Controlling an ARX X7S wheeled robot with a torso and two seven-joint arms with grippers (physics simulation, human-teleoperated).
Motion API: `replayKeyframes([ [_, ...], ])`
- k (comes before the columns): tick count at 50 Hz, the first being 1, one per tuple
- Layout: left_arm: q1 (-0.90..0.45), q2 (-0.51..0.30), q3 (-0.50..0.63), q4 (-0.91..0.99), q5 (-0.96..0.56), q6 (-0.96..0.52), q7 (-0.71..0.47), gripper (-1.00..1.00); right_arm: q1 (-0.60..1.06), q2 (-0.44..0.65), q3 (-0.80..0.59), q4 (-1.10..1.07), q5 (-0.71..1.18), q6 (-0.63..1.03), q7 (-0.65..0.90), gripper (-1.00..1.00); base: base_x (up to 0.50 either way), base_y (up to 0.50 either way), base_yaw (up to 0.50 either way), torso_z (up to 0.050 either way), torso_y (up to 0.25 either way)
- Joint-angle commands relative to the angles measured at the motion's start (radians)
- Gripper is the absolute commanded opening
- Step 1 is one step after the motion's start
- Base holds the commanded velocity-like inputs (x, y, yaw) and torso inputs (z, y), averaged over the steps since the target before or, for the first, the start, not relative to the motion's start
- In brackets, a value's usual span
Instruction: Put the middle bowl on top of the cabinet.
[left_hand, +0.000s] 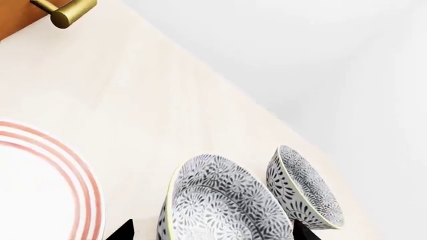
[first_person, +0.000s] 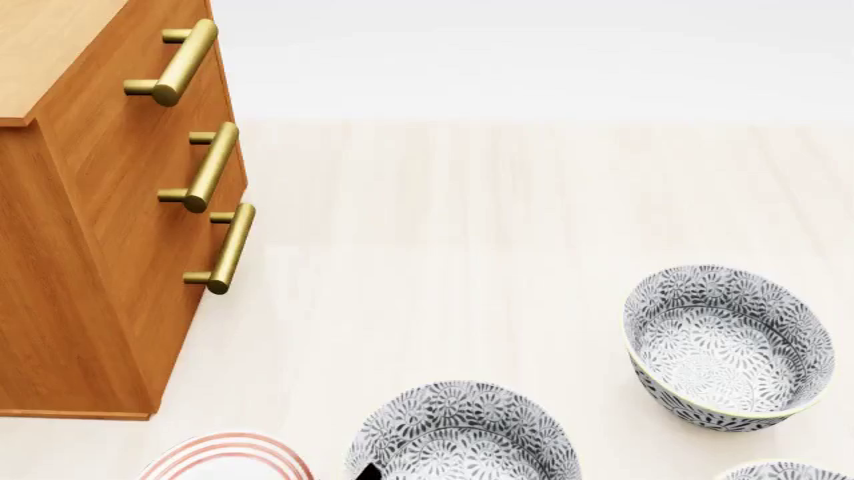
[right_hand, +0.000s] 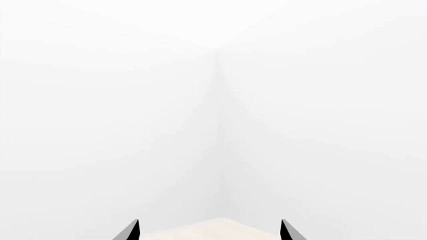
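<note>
Patterned middle bowl sits between spread left gripper tips, cabinet at ten o'clock, right gripper open.

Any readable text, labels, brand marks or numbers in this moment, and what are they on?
None to read in any view.
Cabinet: plain wood and brass bar handles, no label.
Patterned bowls: leaf-floral pattern only, no lettering.
Plate: red rings only, no marking.
Right wrist view: only blank white background and a table corner.
</note>
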Motion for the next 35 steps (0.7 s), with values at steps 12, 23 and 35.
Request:
replayKeyframes([
  [12,-0.096,0.006,0.060,0.014,0.037,-0.120,-0.247,1.00,-0.013,0.001,-0.002,-0.006,-0.005,-0.008,0.007,1.00,0.00,0.00,0.00,0.000,0.000],
  [23,-0.117,0.011,0.091,-0.002,0.019,-0.123,-0.247,1.00,-0.010,0.003,-0.007,-0.010,-0.008,-0.004,0.010,1.00,0.00,0.00,0.00,0.000,0.000],
  [35,-0.126,0.020,0.115,-0.067,0.022,-0.094,-0.228,1.00,-0.013,0.005,-0.006,-0.011,-0.005,-0.009,0.013,1.00,0.00,0.00,0.00,0.000,0.000],
])
